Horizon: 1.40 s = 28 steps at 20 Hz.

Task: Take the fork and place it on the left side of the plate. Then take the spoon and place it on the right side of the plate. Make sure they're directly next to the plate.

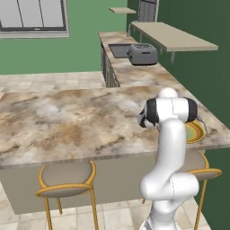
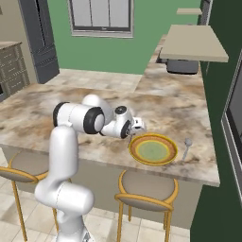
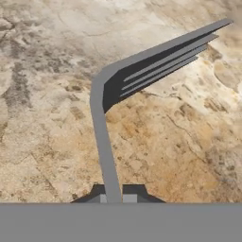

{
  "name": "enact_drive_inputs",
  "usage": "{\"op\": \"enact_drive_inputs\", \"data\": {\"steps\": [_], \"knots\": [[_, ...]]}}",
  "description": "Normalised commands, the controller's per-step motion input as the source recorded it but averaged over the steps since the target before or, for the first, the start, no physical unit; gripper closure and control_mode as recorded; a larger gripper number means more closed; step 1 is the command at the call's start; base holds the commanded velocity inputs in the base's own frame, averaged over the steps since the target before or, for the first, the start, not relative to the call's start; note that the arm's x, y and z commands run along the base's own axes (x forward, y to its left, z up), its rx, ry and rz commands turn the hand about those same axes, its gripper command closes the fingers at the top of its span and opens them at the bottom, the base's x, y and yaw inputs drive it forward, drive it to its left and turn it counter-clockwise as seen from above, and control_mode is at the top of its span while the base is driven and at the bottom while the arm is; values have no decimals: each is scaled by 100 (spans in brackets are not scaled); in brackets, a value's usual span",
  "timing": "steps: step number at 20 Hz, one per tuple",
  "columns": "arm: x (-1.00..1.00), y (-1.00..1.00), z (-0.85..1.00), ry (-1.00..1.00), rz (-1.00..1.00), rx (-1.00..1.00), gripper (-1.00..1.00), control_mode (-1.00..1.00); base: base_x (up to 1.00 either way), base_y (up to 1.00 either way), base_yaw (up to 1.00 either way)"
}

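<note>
In the hand view the tool (image 3: pixel 113 197) is clamped on the handle of the fork (image 3: pixel 101 132), its two dark tips pressed against either side of the thin grey stem. The handle runs up from the tips, and the four tines bend away toward the upper right, above the marbled tabletop (image 3: pixel 47 94). In the right base view the tool (image 2: pixel 137 125) sits low over the tabletop (image 2: pixel 42 113), just beside the left rim of the yellow-gold plate (image 2: pixel 153 150). The spoon (image 2: pixel 187 146) lies on the tabletop just to the right of the plate, its bowl pointing away from the robot. In the left base view the arm covers most of the plate (image 1: pixel 196 133).
</note>
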Motion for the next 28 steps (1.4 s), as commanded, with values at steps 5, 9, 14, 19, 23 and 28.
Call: {"op": "enact_drive_inputs", "data": {"steps": [5, 9, 14, 19, 23, 28], "knots": [[-52, 0, 0, -12, 0, 0, -100, -100, 0, 0, 0], [-50, 0, 0, -14, 0, 0, -100, -100, 0, 0, 0], [-31, -4, 0, -11, 0, 0, -100, -100, 0, 0, 0], [-14, -2, 13, -13, 0, 1, -100, -100, 0, 0, 0], [-21, 0, 59, -19, 0, 9, -100, -100, 0, 0, 0], [-23, 0, 89, -14, 0, 12, -100, -100, 0, 0, 0]]}}
